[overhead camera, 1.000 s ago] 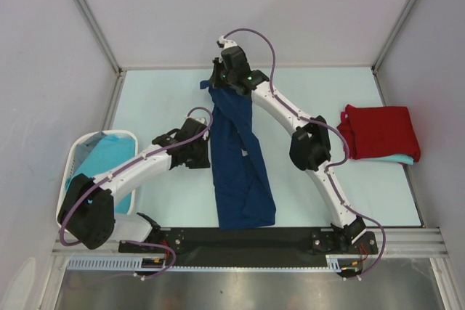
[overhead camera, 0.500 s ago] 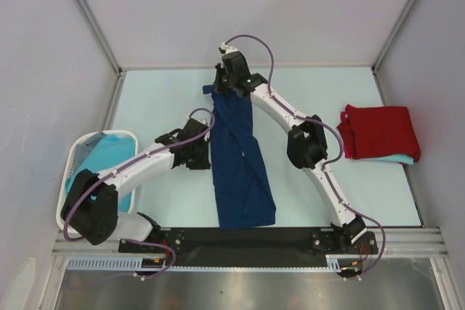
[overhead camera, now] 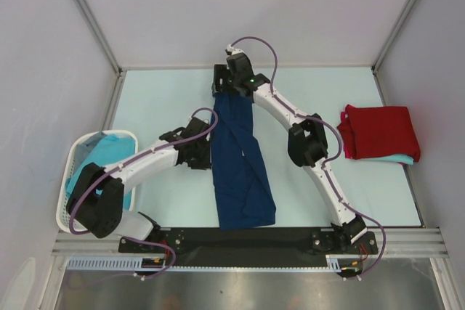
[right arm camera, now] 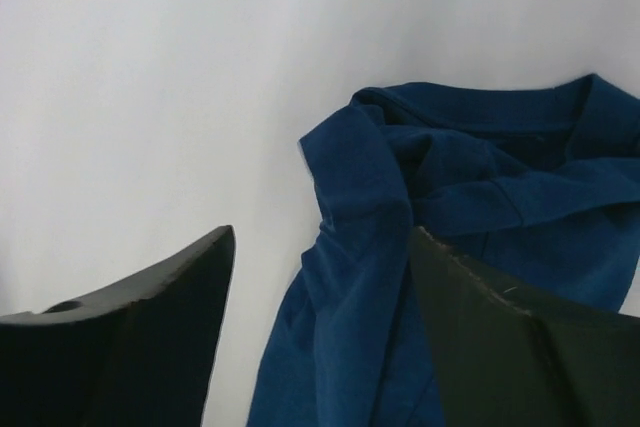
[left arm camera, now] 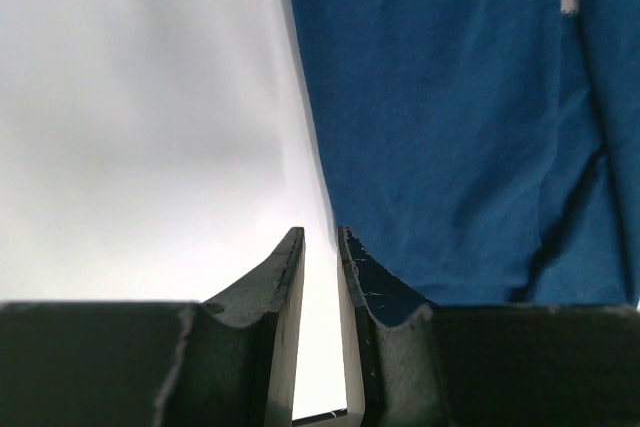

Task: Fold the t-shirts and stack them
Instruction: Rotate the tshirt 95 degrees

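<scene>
A navy blue t-shirt (overhead camera: 240, 172) lies as a long narrow strip down the middle of the table. Its far end is bunched, with the collar showing (right arm camera: 470, 187). My right gripper (overhead camera: 220, 85) hovers over that bunched end, jaws wide open (right arm camera: 322, 232), holding nothing. My left gripper (overhead camera: 205, 154) sits low at the strip's left edge. Its jaws (left arm camera: 320, 237) stand a narrow gap apart with only bare table between them, and the navy cloth (left arm camera: 450, 127) lies just to their right. A folded red t-shirt (overhead camera: 379, 132) rests on a turquoise one (overhead camera: 398, 158) at the right.
A white perforated basket (overhead camera: 73, 172) stands at the left table edge with turquoise cloth (overhead camera: 105, 154) inside, close beside my left arm. Grey walls close in the table at the back and on both sides. A black rail (overhead camera: 240, 239) runs along the near edge.
My right gripper has opened and let go of the navy t-shirt's far end, which now lies lower on the table. My left arm has shifted slightly toward the shirt.
</scene>
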`<state>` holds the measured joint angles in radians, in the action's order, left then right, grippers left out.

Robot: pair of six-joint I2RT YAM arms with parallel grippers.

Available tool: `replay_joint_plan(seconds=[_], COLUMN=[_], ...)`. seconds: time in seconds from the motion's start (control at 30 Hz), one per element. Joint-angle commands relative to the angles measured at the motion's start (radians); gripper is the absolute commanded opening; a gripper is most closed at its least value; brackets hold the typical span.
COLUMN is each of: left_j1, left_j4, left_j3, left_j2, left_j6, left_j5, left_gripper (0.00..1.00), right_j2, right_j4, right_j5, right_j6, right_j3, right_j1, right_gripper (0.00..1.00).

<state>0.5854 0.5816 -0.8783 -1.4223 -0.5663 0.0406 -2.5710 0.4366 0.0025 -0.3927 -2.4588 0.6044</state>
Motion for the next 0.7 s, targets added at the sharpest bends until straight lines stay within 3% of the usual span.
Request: replay_joint_plan(seconds=[0.0, 0.23, 0.37, 0.5, 0.67], left_j1=[0.011, 0.014, 0.027, 0.050, 0.079], left_j4=[-0.019, -0.026, -0.035, -0.040, -0.034], left_j3=[-0.059, -0.111, -0.122, -0.129, -0.128], left_j2=[0.002, -0.018, -0.041, -0.055, -0.055], left_j6=[0.008, -0.004, -0.018, -0.030, -0.046], left_j5=[-0.007, -0.008, -0.019, -0.019, -0.007], left_gripper=[0.24, 0.25, 0.24, 0.24, 0.24], right_j2=[0.126, 0.354, 0.405, 0.396, 0.350], right_j4=[-0.021, 0.005, 0.017, 0.030, 0.019], right_j5=[0.079, 0.198, 0.251, 0.268, 0.251], right_j6=[0.028, 0.089, 0.097, 0.098, 0.112], right_j3=[0.010, 0.225, 0.372, 0.477, 0.477], right_j1=[-0.002, -0.012, -0.034, -0.049, -0.064], right_gripper=[0.81, 0.83, 0.82, 0.81, 0.80])
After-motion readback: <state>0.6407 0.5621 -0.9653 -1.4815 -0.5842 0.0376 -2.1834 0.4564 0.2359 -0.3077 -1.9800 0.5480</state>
